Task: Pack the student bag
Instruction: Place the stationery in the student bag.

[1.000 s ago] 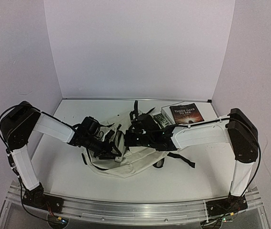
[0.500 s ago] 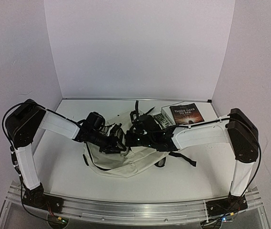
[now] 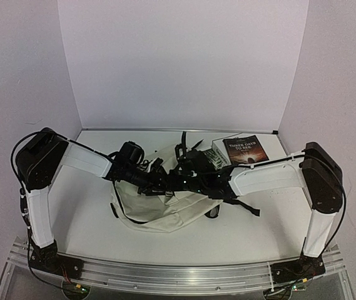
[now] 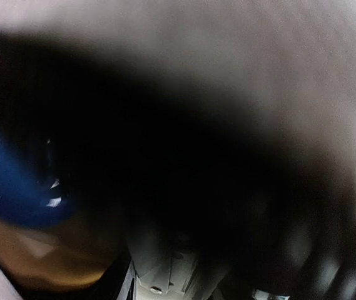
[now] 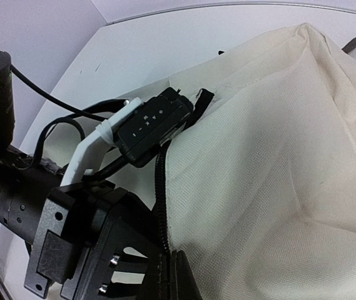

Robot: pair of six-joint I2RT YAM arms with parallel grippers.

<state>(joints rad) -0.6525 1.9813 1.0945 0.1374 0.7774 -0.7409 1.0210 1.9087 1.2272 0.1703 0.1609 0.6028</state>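
Beneath both grippers, the student bag point(image 3: 159, 215) is shown lying slumped on the table point(image 3: 84, 219), its cream fabric facing up and its black zipper edge turned toward the tools. The right gripper point(image 5: 176, 275) is seen with its fingers pressed together on that zipper edge, and the cloth rises directly from its tips. Just beside it, on its left, the left gripper point(image 3: 159, 181) is pushed into the bag's mouth. Its fingers are lost in blur and shadow, so how far they are spread cannot be told. Ahead of this gripper, dark lining is seen with a blue object point(image 4: 5, 187) at the left, cream cloth arching above. Behind the right gripper's forearm, close beside the bag, a book point(image 3: 245, 150) lies flat.
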